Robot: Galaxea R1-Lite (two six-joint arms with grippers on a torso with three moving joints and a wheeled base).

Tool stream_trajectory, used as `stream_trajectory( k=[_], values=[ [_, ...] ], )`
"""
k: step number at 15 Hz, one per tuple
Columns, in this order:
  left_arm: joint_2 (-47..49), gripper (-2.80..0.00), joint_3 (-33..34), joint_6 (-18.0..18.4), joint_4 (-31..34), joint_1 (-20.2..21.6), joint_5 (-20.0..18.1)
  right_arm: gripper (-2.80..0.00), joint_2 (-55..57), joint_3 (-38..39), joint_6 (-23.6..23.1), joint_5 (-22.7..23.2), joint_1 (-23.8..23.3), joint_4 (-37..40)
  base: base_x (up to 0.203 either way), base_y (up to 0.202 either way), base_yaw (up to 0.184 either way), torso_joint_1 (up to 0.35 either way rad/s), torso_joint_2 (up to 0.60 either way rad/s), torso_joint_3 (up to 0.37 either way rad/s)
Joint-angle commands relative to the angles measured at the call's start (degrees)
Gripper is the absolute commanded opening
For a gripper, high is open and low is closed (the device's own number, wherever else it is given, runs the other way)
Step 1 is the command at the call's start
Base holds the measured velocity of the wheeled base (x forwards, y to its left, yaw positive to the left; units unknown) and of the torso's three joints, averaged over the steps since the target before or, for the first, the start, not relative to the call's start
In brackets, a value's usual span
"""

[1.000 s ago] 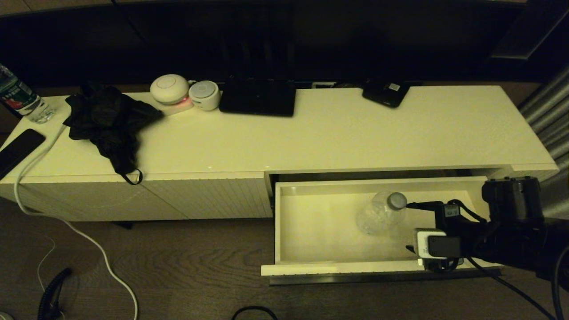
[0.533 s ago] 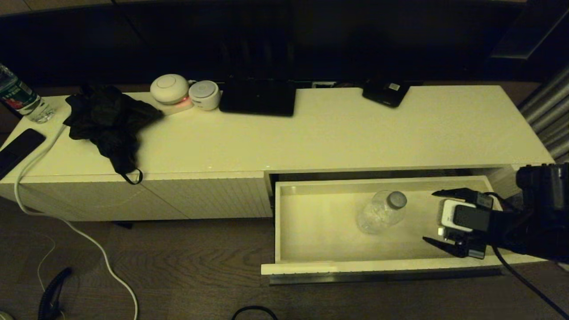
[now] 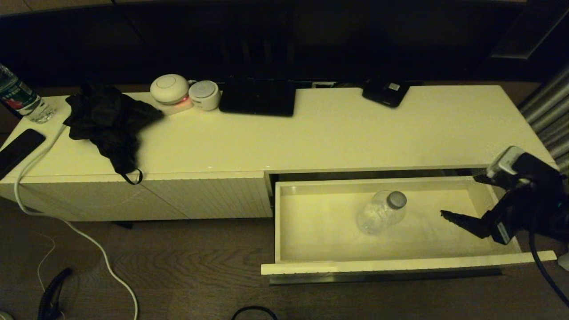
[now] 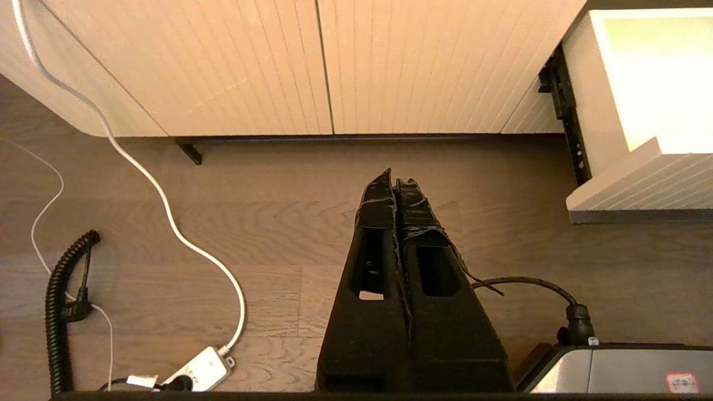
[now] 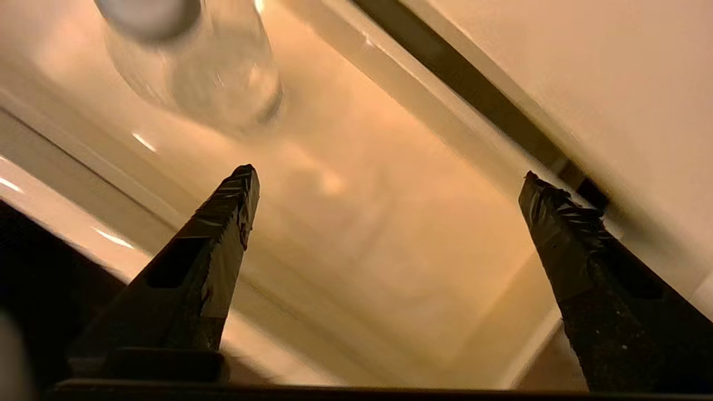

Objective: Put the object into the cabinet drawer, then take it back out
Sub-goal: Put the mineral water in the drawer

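Cabinet [image 3: 311, 133] first: its drawer [image 3: 391, 266] stands pulled out. I see the bottle [image 3: 380, 213] upright mid-drawer, apparently empty, light, slick; grip its body below the cap. Right tool [image 3: 462, 198] gapes empty beside it; left tool [image 4: 396, 184] pinched closed.

Clear water bottle [image 3: 380, 213] with grey cap lies inside the open cream drawer [image 3: 320, 235] of the cabinet [image 3: 311, 133].

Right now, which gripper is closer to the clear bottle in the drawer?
Right. The right gripper is at the drawer's right end, apart from the clear bottle. The left gripper hangs over the floor, outside the drawer.
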State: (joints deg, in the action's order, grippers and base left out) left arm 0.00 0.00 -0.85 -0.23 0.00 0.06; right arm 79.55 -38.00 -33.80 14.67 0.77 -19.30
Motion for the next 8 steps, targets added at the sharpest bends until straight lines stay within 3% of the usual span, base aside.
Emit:
stream_trajectory(
  k=[1, 4, 8],
  values=[
    [-0.1, -2.80, 0.0, 0.0, 0.0, 0.0, 0.0, 0.00, -5.2, -1.3, 10.2, 0.1, 2.4, 4.1, 0.000, 0.000, 0.000, 0.000, 0.00, 0.000],
    [-0.1, -2.80, 0.1, 0.0, 0.0, 0.0, 0.0, 0.00, -3.7, -6.8, 19.9, 0.1, 6.2, 12.2, 0.000, 0.000, 0.000, 0.000, 0.00, 0.000],
    [-0.1, -2.80, 0.1, 0.0, 0.0, 0.0, 0.0, 0.00, 2.5, -14.8, 35.3, 0.3, 11.3, 16.9, 0.000, 0.000, 0.000, 0.000, 0.00, 0.000]
  ],
)
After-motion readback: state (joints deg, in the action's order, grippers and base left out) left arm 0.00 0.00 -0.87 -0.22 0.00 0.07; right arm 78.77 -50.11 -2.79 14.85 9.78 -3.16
